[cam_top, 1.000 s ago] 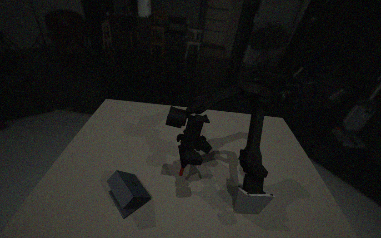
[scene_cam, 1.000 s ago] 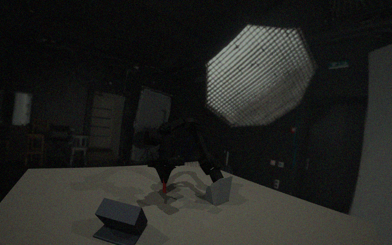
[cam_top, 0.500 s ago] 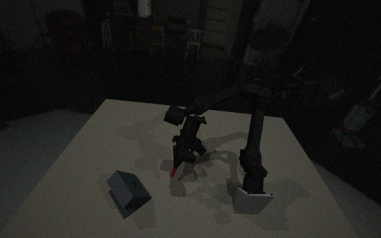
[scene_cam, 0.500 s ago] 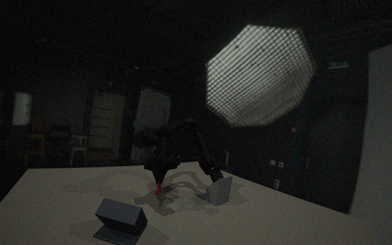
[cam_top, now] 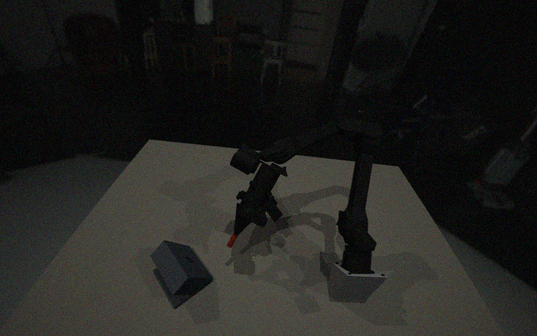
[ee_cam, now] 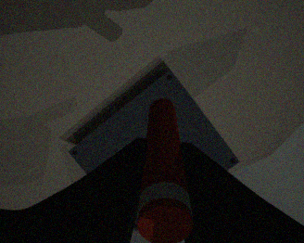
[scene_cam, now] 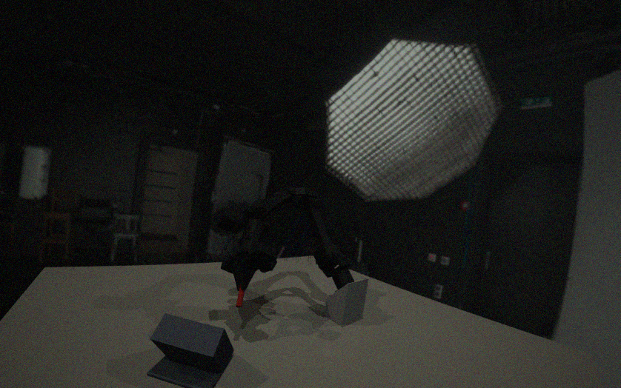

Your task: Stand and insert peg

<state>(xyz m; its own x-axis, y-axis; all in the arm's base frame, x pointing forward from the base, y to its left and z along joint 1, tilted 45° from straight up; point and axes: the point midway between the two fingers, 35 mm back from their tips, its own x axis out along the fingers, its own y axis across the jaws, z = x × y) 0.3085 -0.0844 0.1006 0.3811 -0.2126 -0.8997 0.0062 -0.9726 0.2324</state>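
Observation:
My gripper (cam_top: pixel 235 234) (scene_cam: pixel 241 289) (ee_cam: pixel 162 150) is shut on the red peg (cam_top: pixel 231 241) (scene_cam: pixel 239 298) (ee_cam: pixel 163 122), held tilted above the table. The peg's plain end points down and away from the fingers; its pale band (ee_cam: pixel 165 192) is at the near end in the wrist view. The sloped panel block (cam_top: pixel 172 267) (scene_cam: pixel 190 335) (ee_cam: pixel 116 132) stands left of and nearer the top camera than the peg, apart from it. Its hole (cam_top: pixel 189 259) is a small dark spot in the top view. In the wrist view the peg and fingers cover the panel's middle, and I cannot see the hole.
The table (cam_top: pixel 107 233) (scene_cam: pixel 62 298) carries the arm's pale angular base mount (cam_top: pixel 355 288) (scene_cam: pixel 349 303), right of the panel. The arm arches from this mount over to the gripper. Arm shadows fall around the peg. The table's far edge lies behind the arm.

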